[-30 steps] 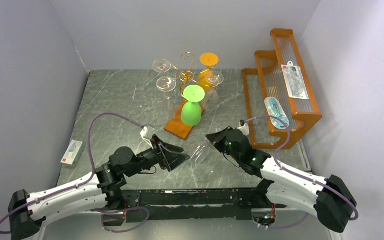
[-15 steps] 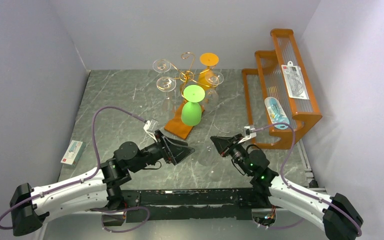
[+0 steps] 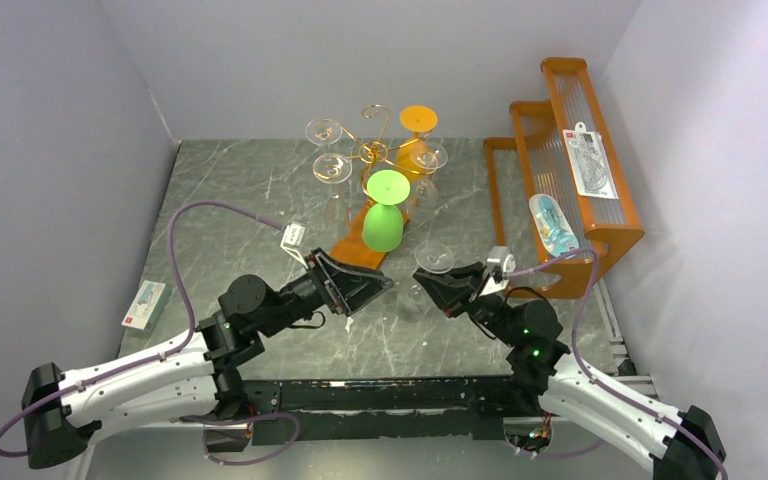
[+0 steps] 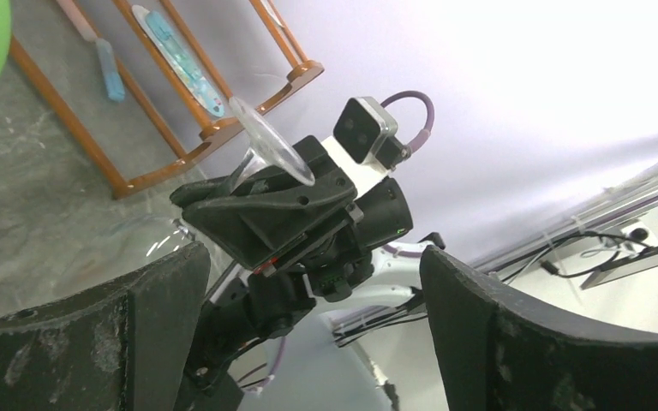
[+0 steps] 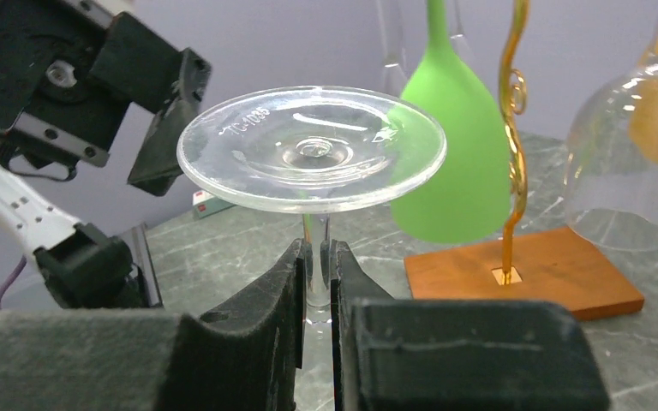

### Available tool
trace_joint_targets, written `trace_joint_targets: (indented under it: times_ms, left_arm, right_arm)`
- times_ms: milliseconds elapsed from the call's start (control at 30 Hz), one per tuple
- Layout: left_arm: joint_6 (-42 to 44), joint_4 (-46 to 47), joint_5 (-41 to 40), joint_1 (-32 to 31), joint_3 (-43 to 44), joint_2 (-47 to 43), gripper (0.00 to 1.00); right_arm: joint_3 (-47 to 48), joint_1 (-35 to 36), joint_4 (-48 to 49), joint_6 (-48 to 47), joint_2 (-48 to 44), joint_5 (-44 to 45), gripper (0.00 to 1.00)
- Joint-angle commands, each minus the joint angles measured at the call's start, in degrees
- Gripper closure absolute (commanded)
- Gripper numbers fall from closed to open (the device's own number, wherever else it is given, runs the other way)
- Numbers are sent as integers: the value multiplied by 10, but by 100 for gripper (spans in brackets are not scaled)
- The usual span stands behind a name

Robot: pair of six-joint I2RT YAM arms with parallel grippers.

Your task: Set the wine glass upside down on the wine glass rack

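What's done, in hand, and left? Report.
Done: the glass is inverted, foot up. In hand: the right gripper is shut on its stem, and the left gripper is open beside it. Left: carry it to the rack and hang it there.

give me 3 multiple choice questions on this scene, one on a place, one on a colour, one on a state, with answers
1. Where does the small box lie?
A. on the table's left side
B. on the orange shelf
C. on the floor

2. What colour is the glass hanging on the rack nearest the arms?
A. blue
B. green
C. red

3. What is the right gripper doing?
A. open, empty
B. shut on the green glass
C. shut on the clear glass

Answers:
1 A: the box sits by the table's left edge.
2 B: the green glass hangs foot up in front.
3 C: its fingers pinch the stem, the foot on top.
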Motion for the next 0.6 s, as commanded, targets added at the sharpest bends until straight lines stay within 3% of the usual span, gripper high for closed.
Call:
trace_joint_targets:
  times_ms: [0, 100, 200, 300, 467, 567]
  left_arm:
    - [-65, 52, 4, 3, 6, 21, 4]
    - [-103, 55, 16, 7, 22, 40, 4]
    - [-138, -42, 14, 9, 65, 54, 4]
    - [-139, -117, 14, 9, 102, 65, 5]
    - [-158, -115, 14, 10, 101, 64, 10]
    - [-180, -177, -6, 10, 111, 66, 16]
  right_arm:
    - [36, 1, -26, -53, -8, -75, 100]
    - [66, 1, -77, -84, 3, -115, 100]
    - [89, 1, -117, -104, 3, -132, 100]
    - [83, 1, -107, -100, -5, -141, 100]
    - [93, 1, -126, -100, 10, -158, 100]
    - [92, 1, -122, -101, 11, -170, 100]
